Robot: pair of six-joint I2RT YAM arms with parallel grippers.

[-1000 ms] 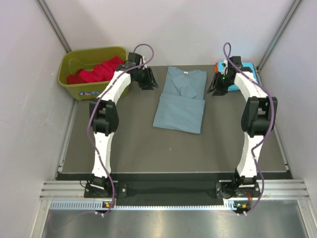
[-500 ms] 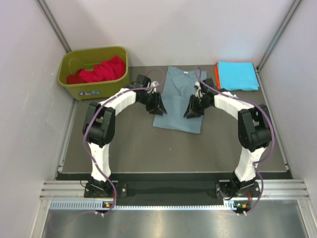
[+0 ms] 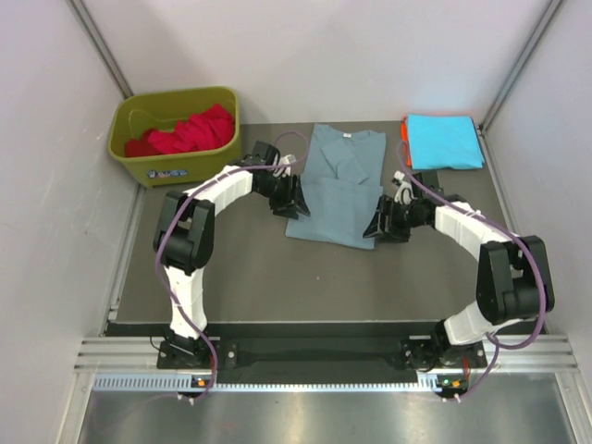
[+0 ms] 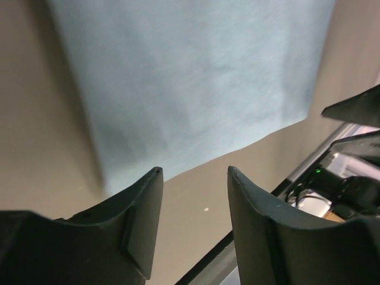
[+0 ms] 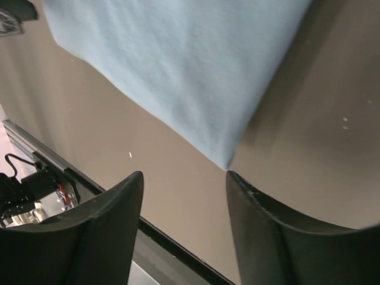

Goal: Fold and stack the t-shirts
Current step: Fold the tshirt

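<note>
A dusty grey-blue t-shirt [image 3: 338, 190] lies partly folded in the middle of the dark mat, neck label at the far end. My left gripper [image 3: 289, 205] is open and empty at the shirt's near left corner; the cloth [image 4: 190, 83] fills the top of its wrist view. My right gripper [image 3: 377, 228] is open and empty at the near right corner; the shirt's corner [image 5: 178, 71] lies just above its fingers. A folded cyan t-shirt [image 3: 444, 141] lies on an orange one [image 3: 404, 139] at the far right. Red t-shirts [image 3: 185, 131] lie crumpled in the bin.
The olive-green plastic bin [image 3: 171, 165] stands on the far left corner of the mat. White walls close in on both sides. The mat's near edge and a black rail [image 5: 89, 184] show in the right wrist view.
Both arms came nearer from beside the shirt's far part to its near corners. In the last half second the right gripper moved nearer and to the right, to the shirt's near right corner; the left barely shifted.
</note>
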